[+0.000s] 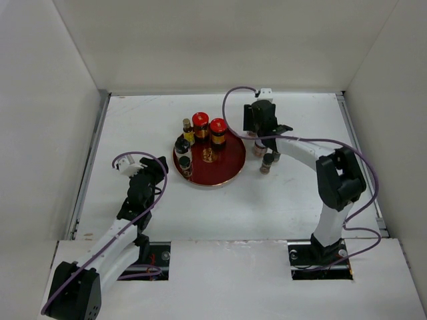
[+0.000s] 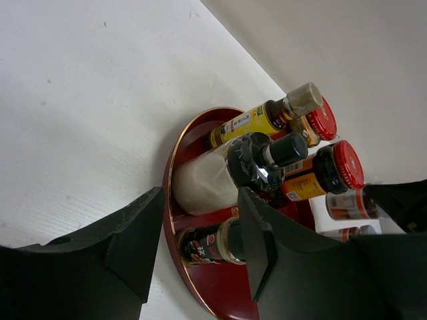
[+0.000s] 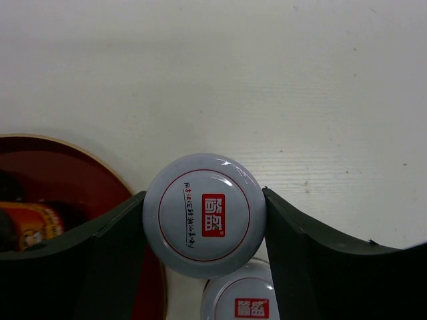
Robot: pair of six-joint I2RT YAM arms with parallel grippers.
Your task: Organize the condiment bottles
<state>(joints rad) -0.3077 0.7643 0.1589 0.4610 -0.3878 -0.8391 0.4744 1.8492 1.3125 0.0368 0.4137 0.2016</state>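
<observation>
Over the white table (image 1: 287, 200), the right gripper (image 1: 261, 139) covers most of its jar from above. The wrist view shows its fingers (image 3: 113, 230) pressed against both sides of a white-lidded jar (image 3: 203, 215) lifted just beside the red tray (image 1: 215, 172). A second white lid (image 3: 243, 303) is cut off by the frame edge.

The tray holds a slim yellow bottle (image 2: 250, 123), two red-capped jars (image 2: 333, 170), a black-capped jar (image 2: 207, 180) and a small dark bottle (image 2: 207, 243), which is partly hidden behind a finger. The left gripper (image 2: 200, 220) is partly open and holds nothing.
</observation>
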